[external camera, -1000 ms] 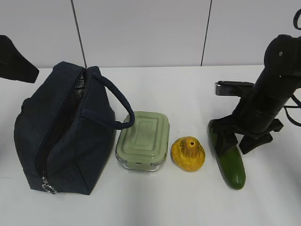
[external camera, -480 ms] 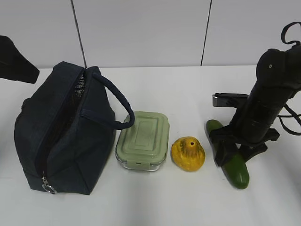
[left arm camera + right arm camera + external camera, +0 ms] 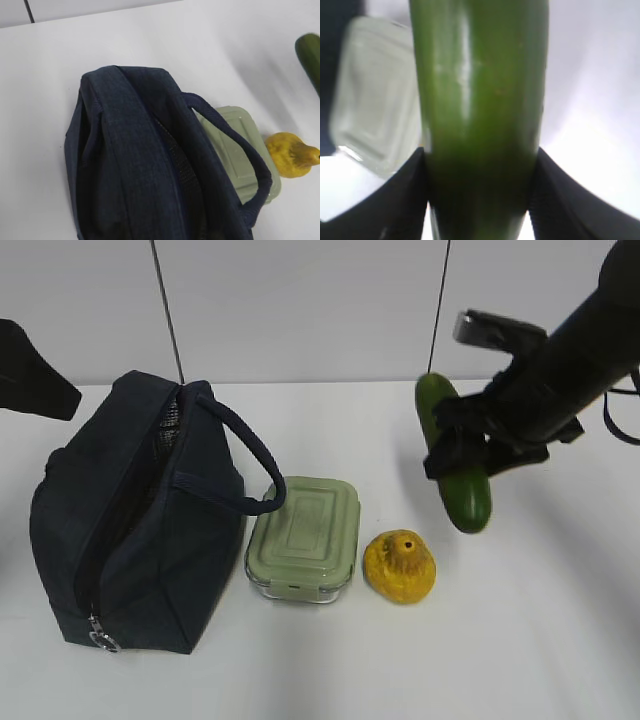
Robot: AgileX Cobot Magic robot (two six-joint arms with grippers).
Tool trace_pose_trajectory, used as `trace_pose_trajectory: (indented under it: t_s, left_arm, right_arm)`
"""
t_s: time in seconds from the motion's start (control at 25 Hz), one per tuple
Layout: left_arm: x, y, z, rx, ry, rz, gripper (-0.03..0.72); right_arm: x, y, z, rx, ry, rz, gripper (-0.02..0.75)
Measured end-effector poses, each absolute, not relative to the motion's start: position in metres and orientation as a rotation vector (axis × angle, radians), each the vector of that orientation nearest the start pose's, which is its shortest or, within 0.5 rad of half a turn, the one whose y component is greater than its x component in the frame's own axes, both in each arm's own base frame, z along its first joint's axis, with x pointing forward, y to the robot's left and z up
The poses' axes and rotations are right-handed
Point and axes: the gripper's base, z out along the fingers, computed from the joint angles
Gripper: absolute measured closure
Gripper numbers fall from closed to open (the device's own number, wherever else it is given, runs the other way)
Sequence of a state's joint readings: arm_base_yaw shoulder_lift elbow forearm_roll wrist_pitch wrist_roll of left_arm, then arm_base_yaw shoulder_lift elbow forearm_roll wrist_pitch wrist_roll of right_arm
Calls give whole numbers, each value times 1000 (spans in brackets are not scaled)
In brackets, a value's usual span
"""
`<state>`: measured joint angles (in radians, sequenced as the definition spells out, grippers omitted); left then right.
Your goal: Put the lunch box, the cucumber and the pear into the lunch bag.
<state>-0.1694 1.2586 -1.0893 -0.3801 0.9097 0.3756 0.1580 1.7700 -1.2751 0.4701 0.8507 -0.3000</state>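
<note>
My right gripper (image 3: 462, 452) pinches the long dark green cucumber (image 3: 452, 454), now lifted off the white table (image 3: 330, 670), above the yellow pear (image 3: 400, 566); my left gripper is only partly visible.

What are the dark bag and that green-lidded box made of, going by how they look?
The lunch bag looks like dark navy woven fabric, matte, with a denim-like grain, soft folds and a metal zipper pull. The lunch box seems to have a clear, glossy base, glass or hard plastic, since light glints through its lower edge; its pale green lid looks like smooth matte plastic.
</note>
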Motion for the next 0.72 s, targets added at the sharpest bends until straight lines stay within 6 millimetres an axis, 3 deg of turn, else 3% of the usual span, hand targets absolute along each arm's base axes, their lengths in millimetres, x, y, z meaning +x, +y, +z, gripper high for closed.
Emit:
trace_pose_trajectory:
  t_s: [0.16,0.36,0.44,0.56,0.72]
  left_arm:
    - [244,-68,334,502,2461,-381,389]
    - [244,-68,333,508,2463,-370,388]
    - [243,-68,332,518,2479,-372,388]
    - [244,-69,324,549,2545,-383,388]
    - [245,-68,313,573,2611,-383,387]
  right_arm:
    - [352,130,277,-399,2593,729,342]
    - [335,200,311,-559,2431,900,342]
    - [329,219,320,-592,2375,933,342]
    - [323,241,327,-637,2330,964,343]
    - [323,246,326,-632,2330,980,343]
